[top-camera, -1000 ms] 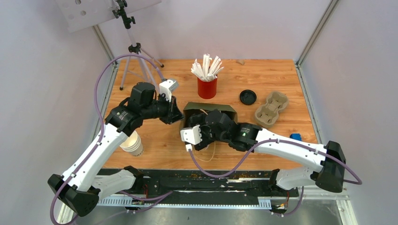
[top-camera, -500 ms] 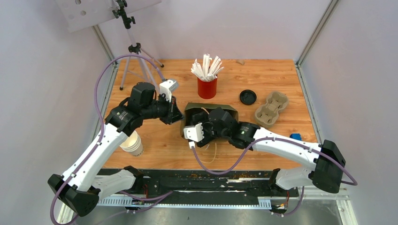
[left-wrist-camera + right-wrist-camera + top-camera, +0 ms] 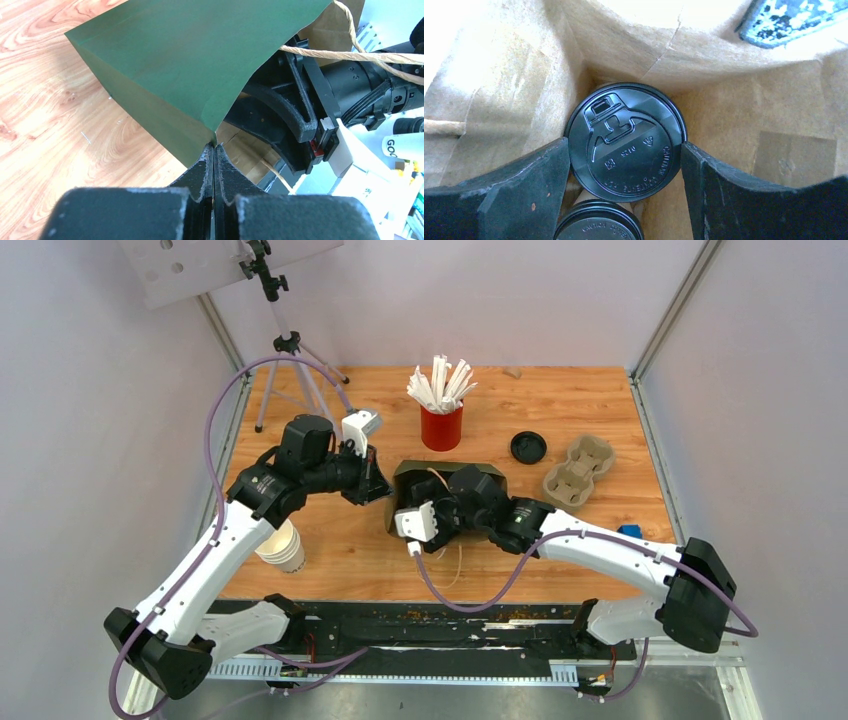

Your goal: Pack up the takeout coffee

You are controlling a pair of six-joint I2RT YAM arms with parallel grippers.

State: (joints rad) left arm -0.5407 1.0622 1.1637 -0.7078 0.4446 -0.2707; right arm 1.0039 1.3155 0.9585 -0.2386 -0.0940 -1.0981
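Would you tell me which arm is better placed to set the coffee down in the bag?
Right. The right gripper is inside the green bag, holding the takeout coffee; the left gripper pinches the bag's rim.

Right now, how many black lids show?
3: one lid held by the right pincer in the bag, another beside it, one loose on the table. Others may be hidden.

The left arm (image 3: 215, 550) reaches forward and bends to the right. The left gripper (image 3: 214, 150) is squeezed tight and pinches the edge of the bag (image 3: 190, 60). The right arm (image 3: 600, 550) stretches out low to the left. The right gripper (image 3: 625, 150) points down inside the bag, with one finger touching each side of the cup (image 3: 624, 135).
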